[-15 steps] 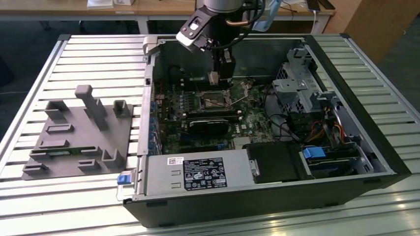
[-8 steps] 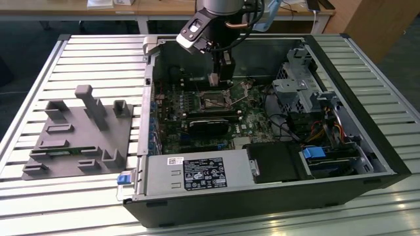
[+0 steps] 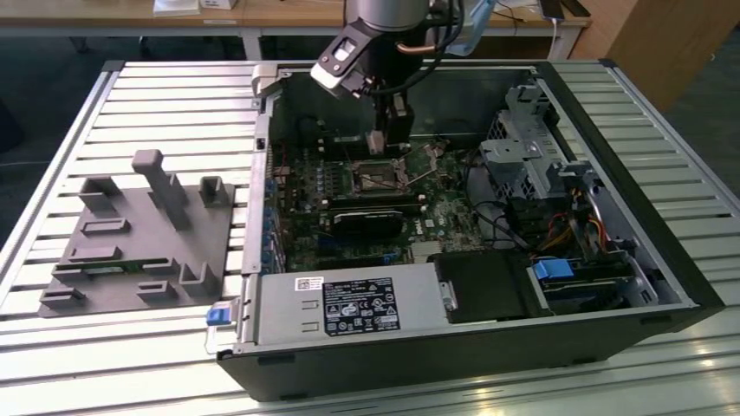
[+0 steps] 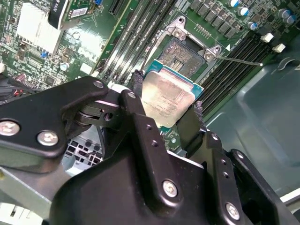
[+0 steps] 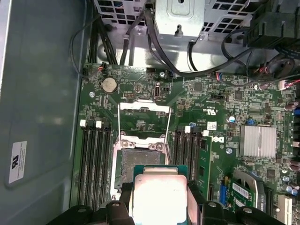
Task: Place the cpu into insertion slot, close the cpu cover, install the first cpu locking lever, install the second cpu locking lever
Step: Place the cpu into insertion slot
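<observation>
My gripper (image 4: 167,97) is shut on the cpu (image 4: 165,101), a flat square chip with a dull silver top, held by two opposite edges between the black fingers (image 4: 137,83). The chip (image 5: 158,196) hangs above the motherboard, just to one side of the insertion slot (image 5: 134,158), whose dark centre lies bare. Past the slot the cpu cover (image 5: 144,107) stands folded back. Two thin locking levers (image 5: 168,125) are swung up beside it. In the exterior view the gripper (image 3: 379,144) reaches down into the open case, just above the slot (image 3: 376,177).
Long black memory slots (image 5: 93,164) flank the socket on both sides. A drive cage (image 3: 526,152), cables and a power supply (image 3: 347,305) crowd the case. A silver heatsink (image 5: 256,139) sits on the board. A grey fixture (image 3: 145,230) lies at the exterior view's left.
</observation>
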### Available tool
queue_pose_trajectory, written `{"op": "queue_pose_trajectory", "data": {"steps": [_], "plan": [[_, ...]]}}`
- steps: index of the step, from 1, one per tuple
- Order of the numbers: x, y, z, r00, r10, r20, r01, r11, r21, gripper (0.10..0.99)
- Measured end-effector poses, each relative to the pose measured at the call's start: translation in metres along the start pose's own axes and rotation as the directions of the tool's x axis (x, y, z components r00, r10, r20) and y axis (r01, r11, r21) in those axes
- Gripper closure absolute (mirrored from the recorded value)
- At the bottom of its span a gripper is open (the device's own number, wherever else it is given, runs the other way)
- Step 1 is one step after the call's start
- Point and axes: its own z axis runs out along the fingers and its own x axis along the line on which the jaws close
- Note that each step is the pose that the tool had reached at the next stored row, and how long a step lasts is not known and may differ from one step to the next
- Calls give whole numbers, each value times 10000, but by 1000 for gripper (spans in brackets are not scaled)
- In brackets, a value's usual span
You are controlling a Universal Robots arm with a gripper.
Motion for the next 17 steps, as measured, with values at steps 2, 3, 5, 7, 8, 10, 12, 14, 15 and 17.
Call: {"op": "queue_pose_trajectory", "data": {"steps": [2,3,5,7,8,10,12,14,15,17], "plan": [[15,1,16,10000,-2,1,2,10000,0,549],[25,1,24,10000,-2,5,2,10000,1,549],[46,1,41,10000,-3,11,3,10000,1,549],[65,1,59,10000,-2,19,2,10000,2,549],[75,1,69,10000,-3,26,3,10000,2,549],[91,1,92,10000,-3,29,3,10000,2,549],[101,-1,116,10000,-3,31,3,10000,2,549],[111,-1,143,10000,-3,32,3,10000,3,549],[116,-2,155,10000,-4,36,4,10000,4,549],[126,-3,179,10000,-4,40,4,10000,3,549]]}}
